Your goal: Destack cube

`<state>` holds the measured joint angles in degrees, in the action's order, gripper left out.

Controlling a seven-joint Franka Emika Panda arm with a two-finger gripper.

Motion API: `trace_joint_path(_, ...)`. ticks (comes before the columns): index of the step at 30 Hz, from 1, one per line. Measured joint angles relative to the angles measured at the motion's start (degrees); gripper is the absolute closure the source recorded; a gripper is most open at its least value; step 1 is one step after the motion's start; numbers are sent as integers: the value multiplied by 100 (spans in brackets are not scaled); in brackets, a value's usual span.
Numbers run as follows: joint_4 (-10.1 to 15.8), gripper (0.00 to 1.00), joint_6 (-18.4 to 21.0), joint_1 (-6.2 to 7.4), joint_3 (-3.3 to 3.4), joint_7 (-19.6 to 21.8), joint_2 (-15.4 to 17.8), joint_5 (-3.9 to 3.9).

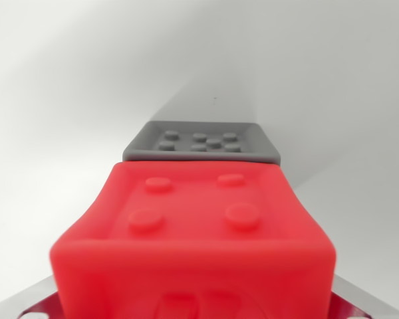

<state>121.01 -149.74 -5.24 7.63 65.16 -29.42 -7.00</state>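
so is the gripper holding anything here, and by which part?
Yes, the red cube, by its sides. The red cube fills the wrist view close to the camera, with the grey cube beyond it, and slivers of the fingers show on either side of the red cube, which is held between them.

Only slivers of the gripper [193, 312] show, along the bottom edge of the wrist view: pale metal corners at the lower left and lower right. Its fingertips are hidden, but the jaws are closed on the red cube. No arm or wrist link is visible.
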Motion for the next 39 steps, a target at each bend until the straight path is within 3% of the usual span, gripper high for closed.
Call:
trace_joint_path(17,21,100,138,12,23,8,186,11)
trace_joint_path(34,54,100,640,81,123,71,761,107)
trace_joint_path(39,-79,100,696,49,139,9,671,107)
